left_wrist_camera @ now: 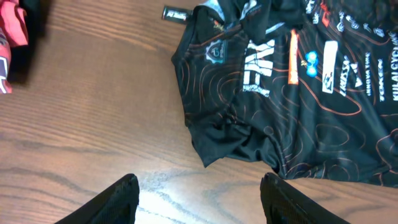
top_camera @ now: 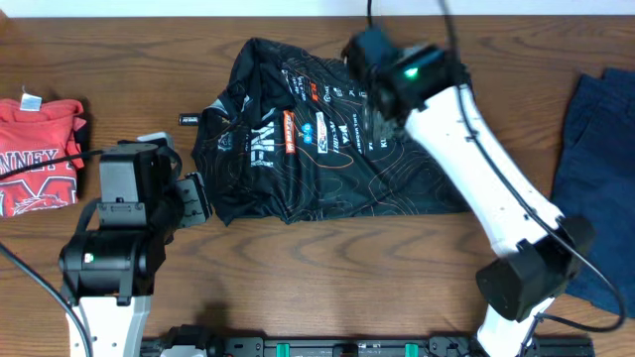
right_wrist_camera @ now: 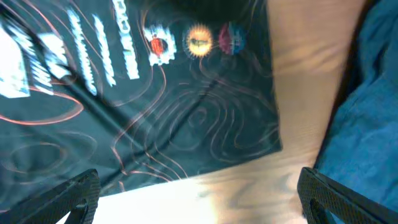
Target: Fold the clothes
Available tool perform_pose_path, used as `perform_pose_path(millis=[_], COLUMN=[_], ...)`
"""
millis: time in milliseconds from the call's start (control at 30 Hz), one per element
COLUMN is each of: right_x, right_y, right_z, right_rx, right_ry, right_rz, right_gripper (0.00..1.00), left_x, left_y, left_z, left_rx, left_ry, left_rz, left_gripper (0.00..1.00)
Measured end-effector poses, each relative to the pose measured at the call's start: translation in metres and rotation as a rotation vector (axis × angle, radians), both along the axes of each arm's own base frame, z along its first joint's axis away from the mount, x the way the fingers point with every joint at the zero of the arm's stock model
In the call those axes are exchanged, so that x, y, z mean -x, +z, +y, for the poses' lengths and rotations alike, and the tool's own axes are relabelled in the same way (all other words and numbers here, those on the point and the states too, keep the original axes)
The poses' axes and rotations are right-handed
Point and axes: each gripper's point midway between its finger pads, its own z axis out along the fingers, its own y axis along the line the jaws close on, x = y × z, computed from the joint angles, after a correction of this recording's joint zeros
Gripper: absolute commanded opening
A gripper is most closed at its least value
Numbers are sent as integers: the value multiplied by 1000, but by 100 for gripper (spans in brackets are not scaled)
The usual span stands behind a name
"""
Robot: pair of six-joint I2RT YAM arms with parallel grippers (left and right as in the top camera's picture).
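Note:
The black cycling jersey (top_camera: 317, 149), with thin orange contour lines and small sponsor logos, lies spread and partly folded at the table's middle back. My left gripper (top_camera: 195, 196) is open and empty just off the jersey's left front corner. In the left wrist view its fingers (left_wrist_camera: 199, 182) are over bare wood, with the jersey's rumpled corner (left_wrist_camera: 298, 112) ahead and to the right. My right gripper (top_camera: 359, 48) hangs over the jersey's right side. In the blurred right wrist view its fingers (right_wrist_camera: 199, 183) are wide open and empty above the jersey's edge (right_wrist_camera: 186, 118).
A folded red shirt with white lettering (top_camera: 38, 159) lies at the far left and shows in the left wrist view (left_wrist_camera: 9, 37). A blue garment (top_camera: 595, 169) lies at the far right, beside the jersey (right_wrist_camera: 360, 106). A small black object (top_camera: 190, 119) lies left of the collar (left_wrist_camera: 175, 12).

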Motion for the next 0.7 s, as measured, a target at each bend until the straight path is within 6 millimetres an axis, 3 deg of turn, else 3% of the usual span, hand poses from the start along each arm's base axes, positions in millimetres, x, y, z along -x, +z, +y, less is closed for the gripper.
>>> perform_pose_path(millis=[100, 200, 333, 533, 700], right_x=[19, 49, 89, 124, 142], right_y=[-42, -66, -70, -68, -103], right_z=[-7, -18, -33, -50, -56], right_rx=[8, -16, -72, -150, -279], right_ry=[-12, -16, -21, -89, -241], right_rz=[66, 109, 108, 71, 77], right_gripper=[99, 99, 99, 99, 99], left_x=[0, -3, -5, 4, 19], left_y=[-1, -10, -38, -79, -108], left_z=[0, -4, -15, -28, -38], left_rx=[2, 18, 77, 150, 207], left_ry=[-1, -10, -35, -65, -82], left_rz=[5, 22, 84, 159, 237], left_gripper=[65, 64, 59, 55, 55])
